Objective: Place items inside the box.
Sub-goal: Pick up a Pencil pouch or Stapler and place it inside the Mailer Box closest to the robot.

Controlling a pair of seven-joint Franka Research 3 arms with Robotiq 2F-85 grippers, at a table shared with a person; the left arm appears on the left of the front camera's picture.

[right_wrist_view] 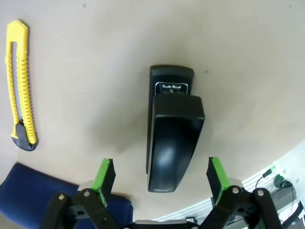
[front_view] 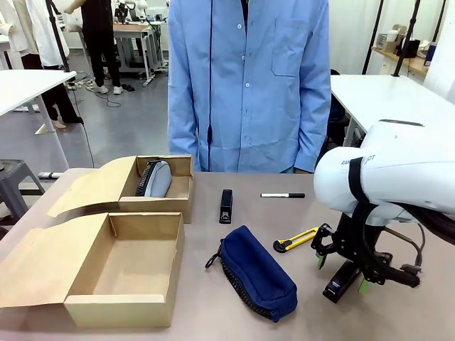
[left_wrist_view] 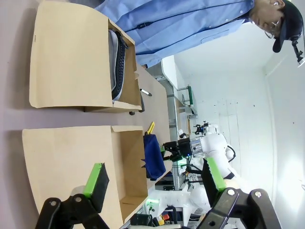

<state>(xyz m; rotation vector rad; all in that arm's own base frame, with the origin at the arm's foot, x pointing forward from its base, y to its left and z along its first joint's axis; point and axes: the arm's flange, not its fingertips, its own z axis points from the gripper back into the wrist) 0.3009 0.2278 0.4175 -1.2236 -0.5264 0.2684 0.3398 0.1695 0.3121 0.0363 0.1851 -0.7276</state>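
Nearest us, our right jaws stand wide open astride a black stapler (right_wrist_view: 172, 131) lying on the desk (front_view: 197, 304), gripping nothing; our left jaws gape empty too. Just beyond lie the navy pouch (front_view: 257, 271) and utility knife (front_view: 296, 240), outside the open cardboard box (front_view: 121, 312); farther off, toward the person (front_view: 249, 85), a second stapler (front_view: 226, 205) and marker pen (front_view: 282, 195).
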